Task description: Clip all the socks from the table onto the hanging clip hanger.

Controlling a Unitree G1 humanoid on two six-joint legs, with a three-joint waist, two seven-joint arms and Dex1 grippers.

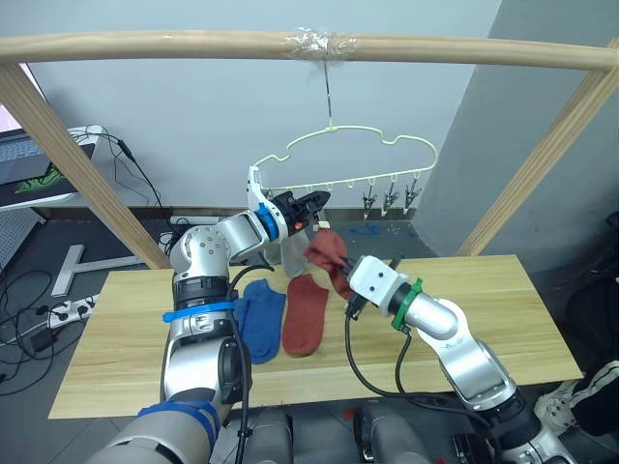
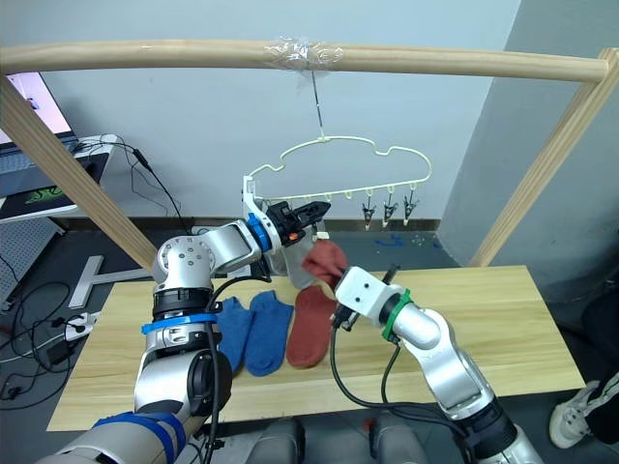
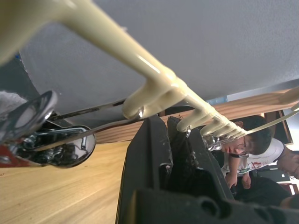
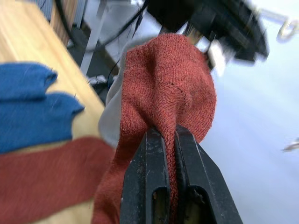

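1. Soft, light knit: the rust-red sock (image 2: 326, 259) droops and folds under its own weight, so best taken by a pinch of doubled fabric near the cuff, leaving an edge free to feed into a clip.
2. Right gripper (image 4: 164, 140) with jaws almost closed, pinching a fold of that sock and holding it up above the tabletop (image 1: 503, 319), just below the clip hanger (image 1: 360, 162).
3. Right arm reaching up and leftward from the near right, forearm raised, wrist angled toward the hanger's left clips.
4. Left gripper (image 1: 308, 204) raised at the left end of the hanger's lower bar, jaws close together around a metal clip (image 3: 140, 113); whether squeezing it open, cannot tell.
5. Left arm bent at the elbow, forearm pointing right toward the hanger, beside the raised sock.
6. A light grey sock (image 1: 292, 253) hanging just behind the red one, below the left gripper; how it is held, cannot tell.
7. Lying flat on the tabletop, left of centre: two blue socks (image 2: 253, 331) side by side and a second rust-red sock (image 1: 306, 315) to their right.
8. Three clips at the hanger's right end (image 1: 391, 201) hanging empty.
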